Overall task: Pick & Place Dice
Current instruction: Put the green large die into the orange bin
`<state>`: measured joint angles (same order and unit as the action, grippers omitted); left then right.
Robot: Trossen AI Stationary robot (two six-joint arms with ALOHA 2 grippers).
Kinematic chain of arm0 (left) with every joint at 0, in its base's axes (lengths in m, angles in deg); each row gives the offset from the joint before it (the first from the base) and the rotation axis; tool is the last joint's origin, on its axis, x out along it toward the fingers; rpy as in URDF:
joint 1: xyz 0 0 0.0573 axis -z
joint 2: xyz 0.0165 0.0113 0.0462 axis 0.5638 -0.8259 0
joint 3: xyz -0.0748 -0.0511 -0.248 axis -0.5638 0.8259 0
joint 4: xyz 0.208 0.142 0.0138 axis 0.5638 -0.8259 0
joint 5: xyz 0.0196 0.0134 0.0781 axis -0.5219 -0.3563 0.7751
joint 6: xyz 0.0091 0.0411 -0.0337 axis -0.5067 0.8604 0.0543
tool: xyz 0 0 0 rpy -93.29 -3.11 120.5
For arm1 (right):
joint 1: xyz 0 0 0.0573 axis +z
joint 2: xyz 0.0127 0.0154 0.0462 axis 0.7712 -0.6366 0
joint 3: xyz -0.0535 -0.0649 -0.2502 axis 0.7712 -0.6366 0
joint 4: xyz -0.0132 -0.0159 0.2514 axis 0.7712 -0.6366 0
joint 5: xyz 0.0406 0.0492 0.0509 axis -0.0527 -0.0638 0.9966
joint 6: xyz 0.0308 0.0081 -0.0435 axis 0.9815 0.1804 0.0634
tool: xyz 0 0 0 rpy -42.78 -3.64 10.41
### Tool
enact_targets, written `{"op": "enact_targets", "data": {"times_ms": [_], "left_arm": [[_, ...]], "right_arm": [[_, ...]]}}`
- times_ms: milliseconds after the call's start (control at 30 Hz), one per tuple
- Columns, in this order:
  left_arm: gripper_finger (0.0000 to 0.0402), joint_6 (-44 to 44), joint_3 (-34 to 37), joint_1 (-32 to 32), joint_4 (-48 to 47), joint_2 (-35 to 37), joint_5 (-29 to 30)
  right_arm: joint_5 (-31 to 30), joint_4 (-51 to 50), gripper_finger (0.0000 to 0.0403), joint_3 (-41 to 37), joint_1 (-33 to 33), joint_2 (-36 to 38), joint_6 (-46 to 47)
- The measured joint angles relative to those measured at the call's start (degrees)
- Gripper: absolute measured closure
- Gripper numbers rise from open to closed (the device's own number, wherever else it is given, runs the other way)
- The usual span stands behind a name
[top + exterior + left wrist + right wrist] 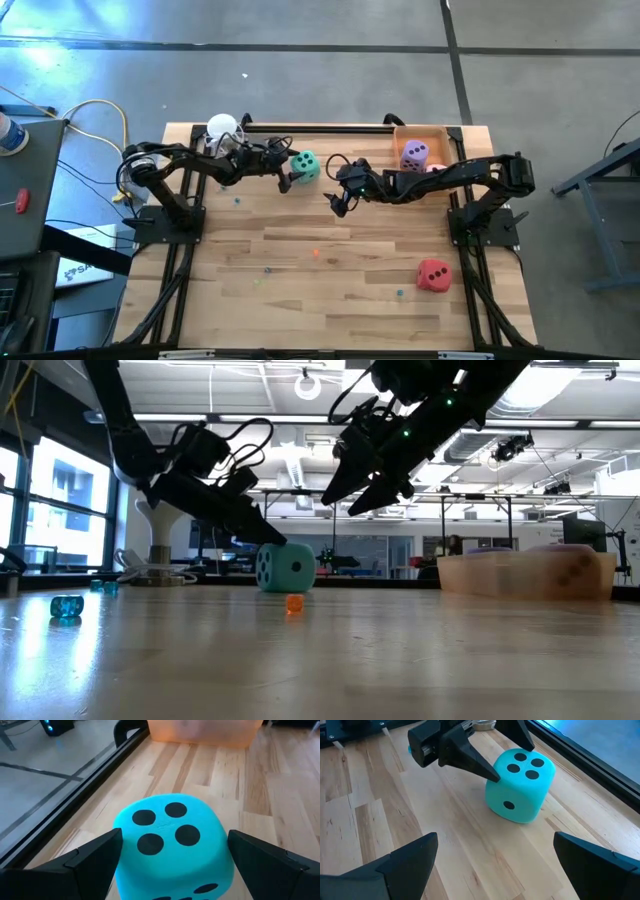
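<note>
The mint green die (307, 165) rests with its bottom face on the table near the far edge, its four-pip face up (167, 822). It also shows in the low view (283, 567) and the right wrist view (520, 785). My left gripper (292, 167) is open, one finger on each side of it. My right gripper (333, 186) is open and empty, raised above the table just right of the die (348, 500). The purple die (415, 153) and the pink die (437, 168) lie in the orange plastic box. The red die (433, 274) sits on the table at the near right. My left gripper comes at the mint green die from the table's left, slanting down. Its fingertips (112, 842) stand right at two opposite side faces (496, 776) of the die. I cannot tell whether they touch it. The die sits flat on the table.
An orange plastic box (400, 133) stands at the far right (525, 575). A white round-topped object (222, 128) stands at the far left. Tiny beads lie scattered on the table, among them an orange one (294, 603) and a blue one (67, 605). A black rail (320, 127) runs along the far edge.
</note>
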<state>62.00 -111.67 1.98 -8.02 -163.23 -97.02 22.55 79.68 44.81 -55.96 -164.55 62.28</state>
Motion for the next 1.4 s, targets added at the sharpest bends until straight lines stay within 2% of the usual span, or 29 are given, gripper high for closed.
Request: {"op": "enact_targets", "data": {"times_ms": [500, 900, 1167, 1300, 1400], "left_arm": [[0.0049, -0.5, 0.0, 0.0, -0.7, -0.1, 2.1], [0.0049, -2.0, 0.0, 0.6, -1.1, -0.2, -8.1], [0.0049, 0.9, 0.1, 6.3, -1.3, -0.3, -9.0], [0.0049, 1.0, 0.1, 8.7, -1.1, -0.3, -9.1], [0.0049, 1.2, 0.1, 9.8, -1.2, -0.3, -13.4]], "right_arm": [[0.0, 0.2, 0.0014, 0.0, 0.0, 0.0, 0.0], [0.0, 0.2, 0.0014, 0.0, 0.0, 0.0, 0.4], [0.1, 0.2, 0.0014, 0.0, 0.0, 0.0, 0.4], [4.0, 0.2, 0.0014, 0.0, 0.0, 0.0, 0.2], [11.1, 0.1, 0.0014, 0.0, 0.0, 0.0, -2.6]]}}
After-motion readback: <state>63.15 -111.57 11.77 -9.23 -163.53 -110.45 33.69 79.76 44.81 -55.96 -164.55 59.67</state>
